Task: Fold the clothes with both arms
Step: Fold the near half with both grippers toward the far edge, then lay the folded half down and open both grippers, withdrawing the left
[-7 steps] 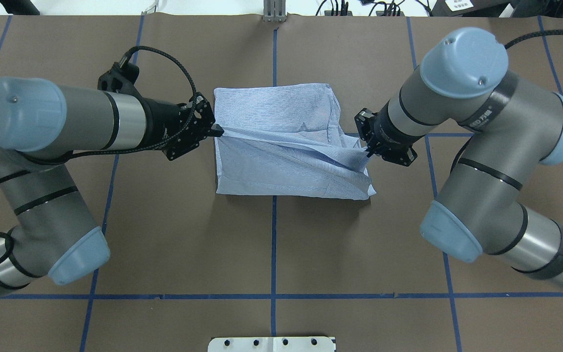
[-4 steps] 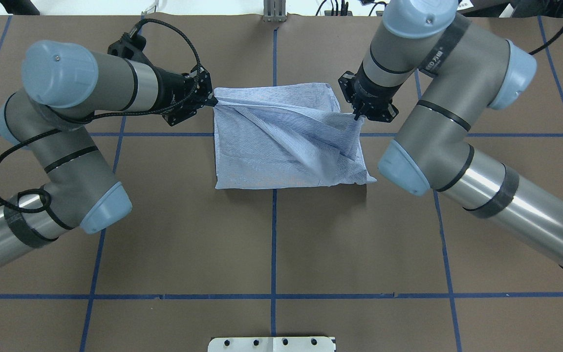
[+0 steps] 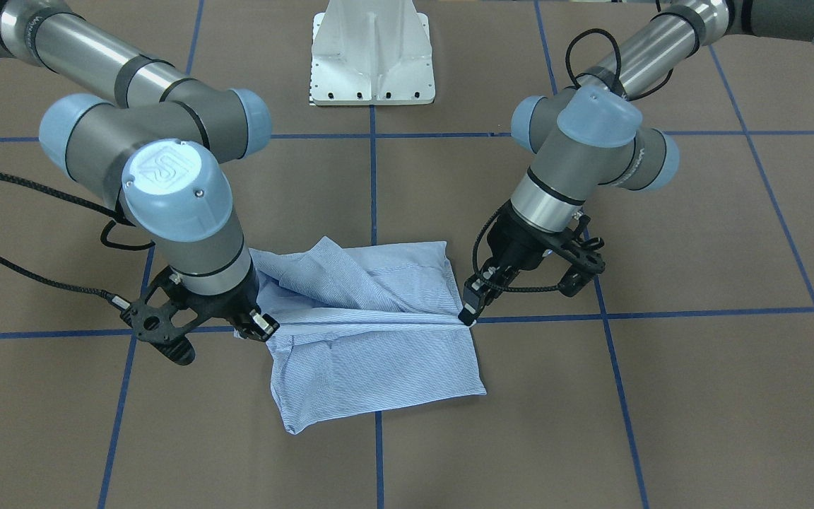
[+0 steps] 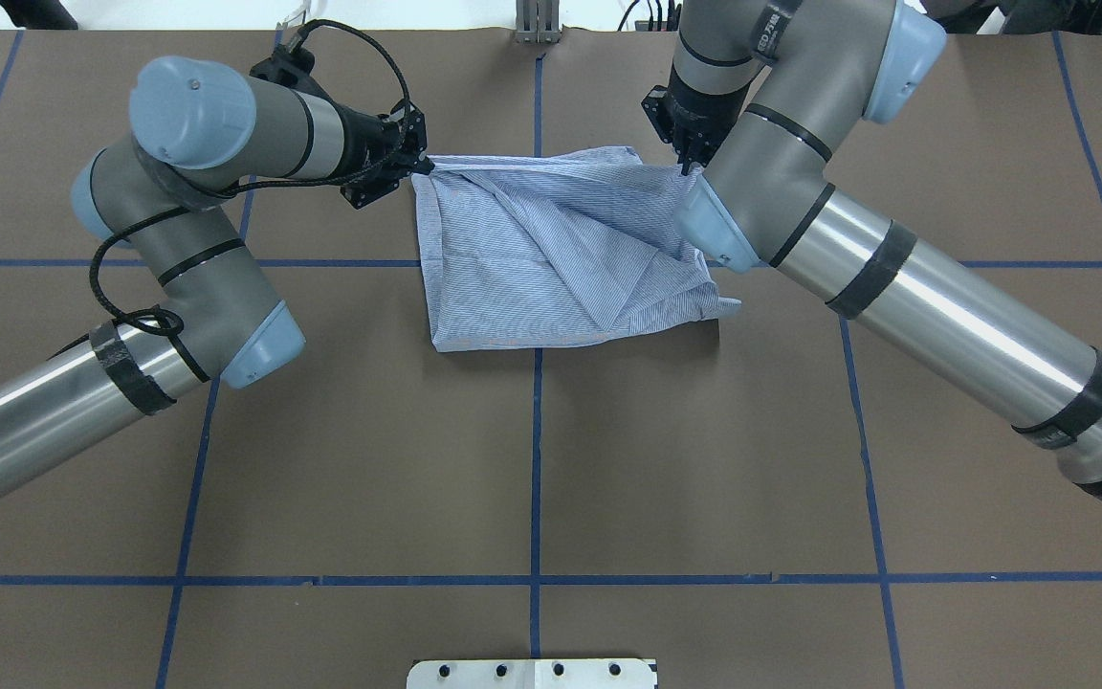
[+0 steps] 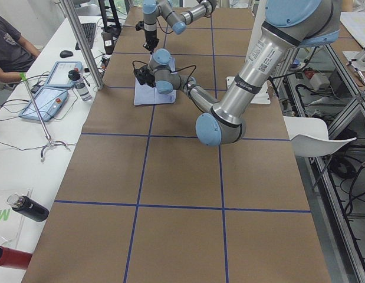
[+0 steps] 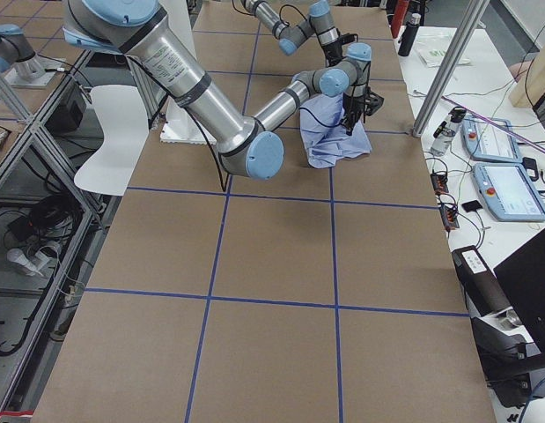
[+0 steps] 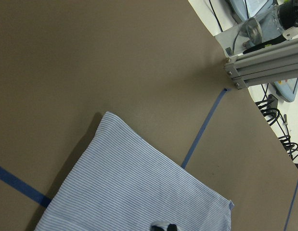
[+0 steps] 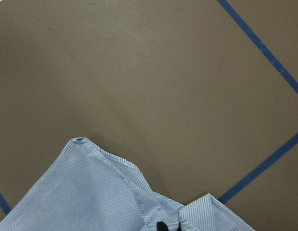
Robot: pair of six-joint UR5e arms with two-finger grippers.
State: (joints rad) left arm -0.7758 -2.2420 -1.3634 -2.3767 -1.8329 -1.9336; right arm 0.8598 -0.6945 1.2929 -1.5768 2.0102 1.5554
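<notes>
Striped shirt point(image 4: 561, 249), part-folded, in from far edge of tabletop point(image 4: 321, 459).
You see left gripper point(image 4: 427, 165), right gripper point(image 4: 685, 168) pinching its corners; fold unlaid, release outstanding.

Looks down on a light blue striped shirt point(image 7: 134, 187) over the brown surface point(image 7: 91, 57). Pinches its cloth in the dark tool point(image 7: 163, 226) at bottom. Catches blue tape point(image 7: 204, 127) running to an aluminium post point(image 7: 264, 60) at the surface's edge.

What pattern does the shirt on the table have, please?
Fine light blue and white stripes on the shirt, clearest in the left wrist-mounted view.
</notes>
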